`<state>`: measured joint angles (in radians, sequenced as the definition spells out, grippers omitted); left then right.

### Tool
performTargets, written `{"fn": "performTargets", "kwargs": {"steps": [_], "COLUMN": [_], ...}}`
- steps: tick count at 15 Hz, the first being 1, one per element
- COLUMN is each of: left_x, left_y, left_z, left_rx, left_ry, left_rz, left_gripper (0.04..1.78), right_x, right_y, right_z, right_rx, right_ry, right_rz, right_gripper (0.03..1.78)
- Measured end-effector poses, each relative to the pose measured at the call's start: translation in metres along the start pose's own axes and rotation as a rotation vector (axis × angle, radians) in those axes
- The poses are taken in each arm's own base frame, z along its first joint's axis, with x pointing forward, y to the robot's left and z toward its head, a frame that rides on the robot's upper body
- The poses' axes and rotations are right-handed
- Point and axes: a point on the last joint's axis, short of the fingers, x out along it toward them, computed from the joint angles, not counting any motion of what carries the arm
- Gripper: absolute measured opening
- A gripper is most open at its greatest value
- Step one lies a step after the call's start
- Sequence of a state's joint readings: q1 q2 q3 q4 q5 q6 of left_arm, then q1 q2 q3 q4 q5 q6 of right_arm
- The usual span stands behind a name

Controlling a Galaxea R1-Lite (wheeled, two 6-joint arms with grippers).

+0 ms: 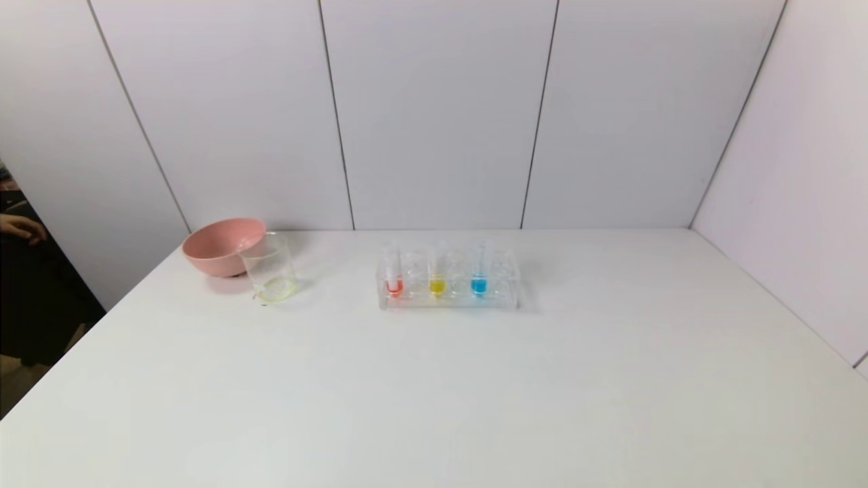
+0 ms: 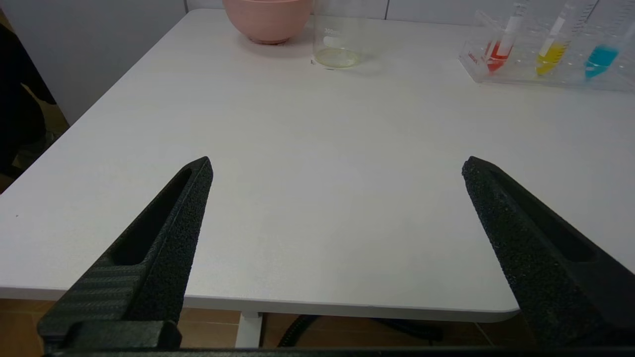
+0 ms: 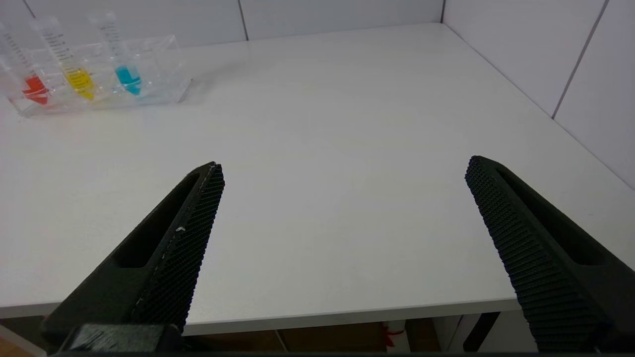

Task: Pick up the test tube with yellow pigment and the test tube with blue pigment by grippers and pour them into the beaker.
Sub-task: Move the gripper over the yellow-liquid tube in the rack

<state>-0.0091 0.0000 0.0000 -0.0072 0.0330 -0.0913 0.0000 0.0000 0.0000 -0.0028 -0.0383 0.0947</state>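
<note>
Your left gripper and right gripper gape wide, empty, at the table's near edge; yellow tube and blue tube stand racked mid-frame, beaker centre-left, apparently yellow-tinged.

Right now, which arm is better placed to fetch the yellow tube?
Probably the left. Both open grippers, left gripper and right gripper, hang at the table's near edge. The yellow tube stands left of the blue tube, nearer the beaker on the left.
</note>
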Motion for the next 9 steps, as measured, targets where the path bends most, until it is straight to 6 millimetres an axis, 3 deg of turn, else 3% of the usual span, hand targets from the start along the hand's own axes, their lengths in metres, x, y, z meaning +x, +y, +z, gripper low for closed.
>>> {"fn": "performTargets", "kwargs": {"steps": [9], "left_x": [0.0000], "left_y": [0.0000], "left_z": [0.0000], "left_rx": [0.000], "left_ry": [0.000], "left_rz": [0.000], "left_gripper": [1.76], "right_x": [0.0000], "right_y": [0.0000], "right_z": [0.0000], "right_rx": [0.000], "right_ry": [0.000], "right_rz": [0.000], "right_gripper": [1.77]}}
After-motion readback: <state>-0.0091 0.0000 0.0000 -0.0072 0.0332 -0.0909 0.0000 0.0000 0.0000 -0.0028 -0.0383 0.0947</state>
